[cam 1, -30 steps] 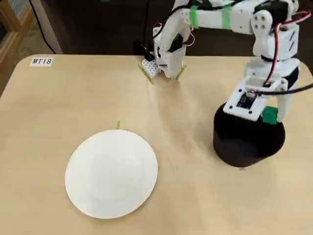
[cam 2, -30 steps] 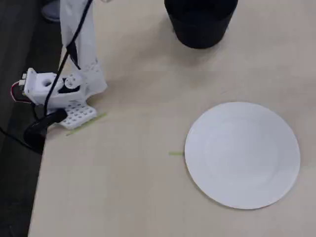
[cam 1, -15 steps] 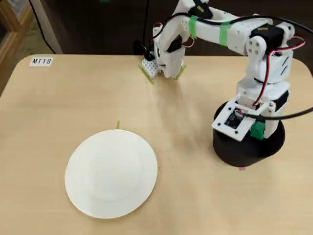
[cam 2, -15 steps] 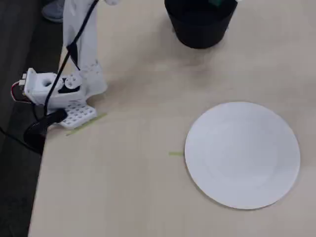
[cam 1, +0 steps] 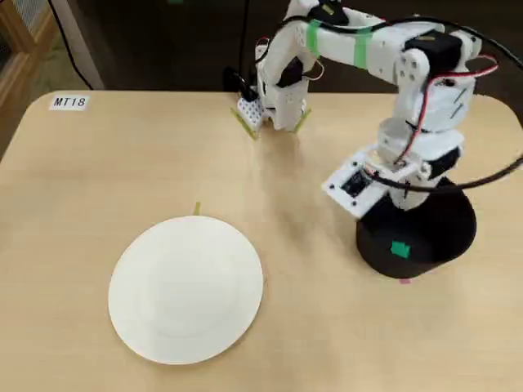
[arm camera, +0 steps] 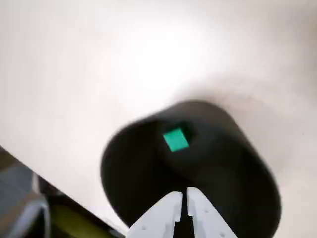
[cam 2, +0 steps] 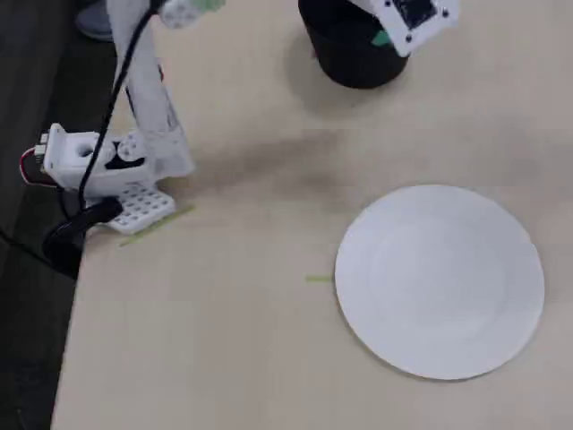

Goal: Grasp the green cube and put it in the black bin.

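The green cube (arm camera: 175,139) is lying on the floor of the black bin (arm camera: 233,148), apart from the arm; in the wrist view it is showing one flat green face turned a little on the diagonal, and in a fixed view it (cam 1: 400,249) is sitting toward the near wall of the bin (cam 1: 458,233). In another fixed view only a sliver of green (cam 2: 382,38) is peeking out beneath the wrist camera housing, inside the bin (cam 2: 345,54).

The bin is standing upright near the right edge of the worktop (cam 1: 73,196) as that fixed view shows it, about midway between the far and near edges.

The gripper (arm camera: 182,198) is hanging over the bin's opening, holding nothing, its two white fingertips (arm camera: 168,206) resting nearly together with only a thin slit between them.

The arm's base (cam 1: 274,102) is sitting at the far edge of the worktop. A white paper plate (cam 1: 187,287) is lying flat toward the near edge, well apart from the bin, with a short strip of green tape (cam 1: 197,208) just beyond its far rim. A label reading MT18 (cam 1: 69,102) is stuck at the far left corner.
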Controlling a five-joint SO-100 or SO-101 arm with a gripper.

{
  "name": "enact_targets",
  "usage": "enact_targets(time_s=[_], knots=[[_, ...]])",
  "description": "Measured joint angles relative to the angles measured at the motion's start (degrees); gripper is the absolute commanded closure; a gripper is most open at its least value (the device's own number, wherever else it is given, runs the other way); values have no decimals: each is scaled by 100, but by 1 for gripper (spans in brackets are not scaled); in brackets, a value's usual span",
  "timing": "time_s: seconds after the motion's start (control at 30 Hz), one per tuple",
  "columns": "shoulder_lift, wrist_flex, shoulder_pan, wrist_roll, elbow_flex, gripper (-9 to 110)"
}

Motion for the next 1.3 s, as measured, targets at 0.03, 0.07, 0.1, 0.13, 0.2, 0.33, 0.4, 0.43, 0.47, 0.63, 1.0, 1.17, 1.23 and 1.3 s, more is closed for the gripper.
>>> enact_targets(time_s=[0.03, 0.07, 0.1, 0.13, 0.2, 0.33, 0.4, 0.43, 0.47, 0.63, 1.0, 1.17, 1.23, 1.3], knots=[[422, -53, 378, -53, 281, 102], [879, -132, 703, -88, 589, 102], [1345, -255, 1020, -149, 940, 102], [1828, -439, 1292, -176, 1362, 102], [2865, -993, 1617, -167, 2373, 102], [4641, -1872, 1582, 44, 4614, 102], [5106, -2136, 1503, 141, 5467, 102], [5300, -2285, 1450, 220, 5854, 102], [5528, -2443, 1397, 299, 6240, 102], [6688, -2979, 1345, 580, 7840, 102], [8728, -3111, 1512, 782, 9870, 102], [9554, -2821, 1503, 800, 10362, 102], [9765, -2698, 1582, 800, 10494, 102], [9826, -2646, 1582, 800, 10600, 102]])
